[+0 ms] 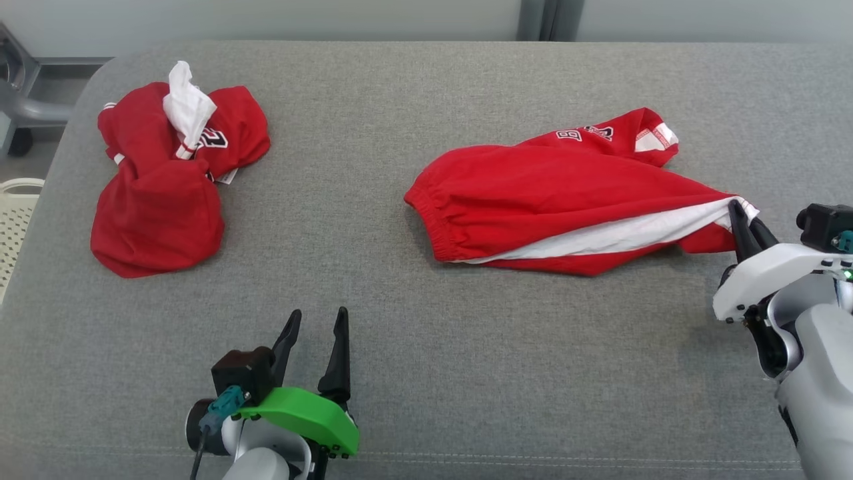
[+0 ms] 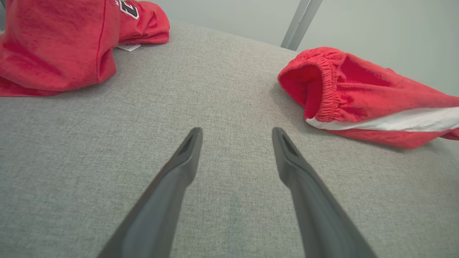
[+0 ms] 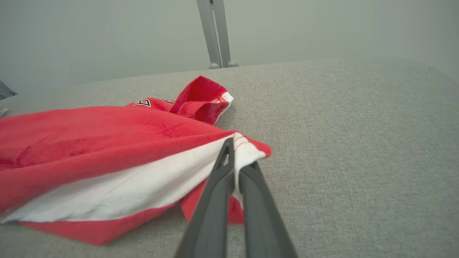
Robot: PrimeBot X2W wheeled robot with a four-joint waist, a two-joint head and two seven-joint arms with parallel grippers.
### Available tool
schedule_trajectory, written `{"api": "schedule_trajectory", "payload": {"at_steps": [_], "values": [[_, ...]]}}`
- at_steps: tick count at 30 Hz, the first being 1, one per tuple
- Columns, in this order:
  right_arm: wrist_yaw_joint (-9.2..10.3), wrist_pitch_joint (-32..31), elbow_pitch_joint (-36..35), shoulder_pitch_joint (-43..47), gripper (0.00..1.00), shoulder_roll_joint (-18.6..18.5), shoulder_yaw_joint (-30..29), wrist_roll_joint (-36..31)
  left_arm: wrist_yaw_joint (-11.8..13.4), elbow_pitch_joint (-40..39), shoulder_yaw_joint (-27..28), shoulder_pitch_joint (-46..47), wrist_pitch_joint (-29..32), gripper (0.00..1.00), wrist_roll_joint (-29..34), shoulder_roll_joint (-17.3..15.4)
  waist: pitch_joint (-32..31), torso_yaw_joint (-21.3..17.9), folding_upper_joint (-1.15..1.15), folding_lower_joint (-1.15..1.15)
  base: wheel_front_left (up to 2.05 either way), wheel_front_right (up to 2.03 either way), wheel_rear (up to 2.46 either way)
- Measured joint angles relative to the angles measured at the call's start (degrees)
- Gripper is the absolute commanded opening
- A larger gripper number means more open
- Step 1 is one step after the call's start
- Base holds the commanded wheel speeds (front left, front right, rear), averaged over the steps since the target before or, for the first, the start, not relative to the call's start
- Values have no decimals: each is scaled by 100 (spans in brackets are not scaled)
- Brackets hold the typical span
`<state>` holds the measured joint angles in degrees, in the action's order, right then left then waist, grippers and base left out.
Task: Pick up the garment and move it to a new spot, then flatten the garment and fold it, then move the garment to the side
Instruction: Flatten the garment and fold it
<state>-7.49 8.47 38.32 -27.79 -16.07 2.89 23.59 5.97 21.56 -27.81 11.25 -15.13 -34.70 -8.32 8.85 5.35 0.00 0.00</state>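
The garment is a pair of red shorts with a white side stripe, lying spread at the centre right of the grey surface. My right gripper is shut on its right-hand corner, where the white stripe ends. In the right wrist view the two fingers pinch that white hem of the garment, the corner lifted a little. My left gripper stands open near the front edge, apart from any cloth. In the left wrist view its fingers spread over bare fabric, and the garment's elastic waistband lies ahead to the right.
A second red garment with a white piece on top lies bunched at the far left, also seen as red cloth in the left wrist view. A pale perforated basket sits beyond the left edge. A grey post stands behind.
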Motion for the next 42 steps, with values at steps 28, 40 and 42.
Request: {"api": "schedule_trajectory", "payload": {"at_steps": [28,40,42], "values": [[-1,589,1961,-1009,100,-573,1435,-147,-454,187,-330,415,1,100,236,123,426,-154,0,0,0,0,0],[-1,658,1415,-769,100,-831,1306,53,-790,459,-455,711,0,100,383,159,336,-571,0,0,0,0,0],[-1,658,1199,-621,100,-824,1209,44,-817,641,-469,841,0,100,399,181,317,-663,0,0,0,0,0]]}}
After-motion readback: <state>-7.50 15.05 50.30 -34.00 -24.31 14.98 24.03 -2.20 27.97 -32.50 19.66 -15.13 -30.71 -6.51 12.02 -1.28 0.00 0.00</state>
